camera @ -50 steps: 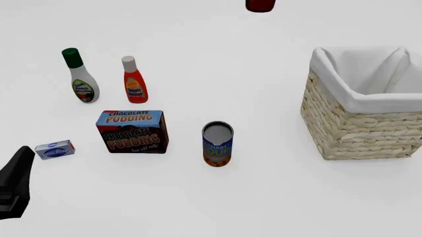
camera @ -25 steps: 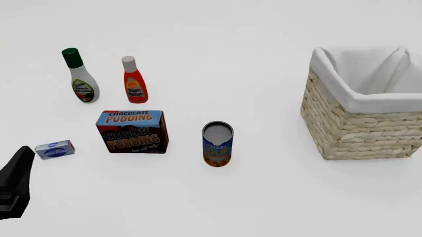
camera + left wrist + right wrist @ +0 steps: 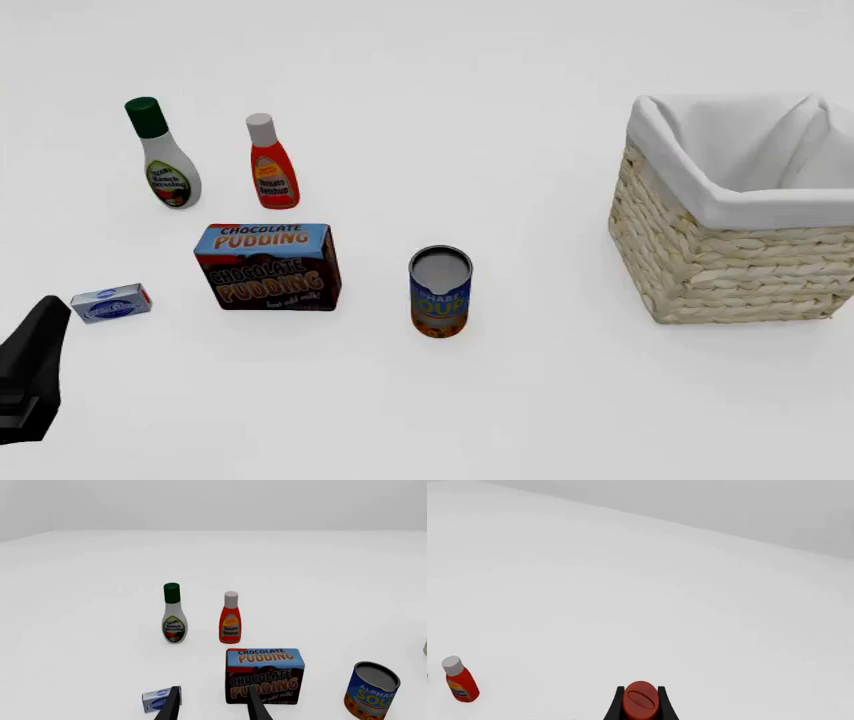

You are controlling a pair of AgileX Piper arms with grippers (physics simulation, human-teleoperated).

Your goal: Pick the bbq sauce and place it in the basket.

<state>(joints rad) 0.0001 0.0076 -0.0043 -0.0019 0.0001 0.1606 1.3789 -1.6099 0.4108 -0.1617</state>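
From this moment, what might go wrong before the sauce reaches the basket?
The right hand grips the bbq sauce only near its cap, so it might swing or slip.

The front view shows neither bottle nor hand, so lining up over the basket is harder to judge; the bottle could strike its rim.

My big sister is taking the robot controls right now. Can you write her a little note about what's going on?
Right gripper: shut on the bbq sauce; only its red cap shows between the fingers. It is out of the front view.
Left gripper: open, holding nothing, low near the small blue box and the pudding box.
Basket: on the table to the right; nothing shows in the part of its inside that is visible.
Done: the bottle is picked up.
Left: carry it over the basket and let go.
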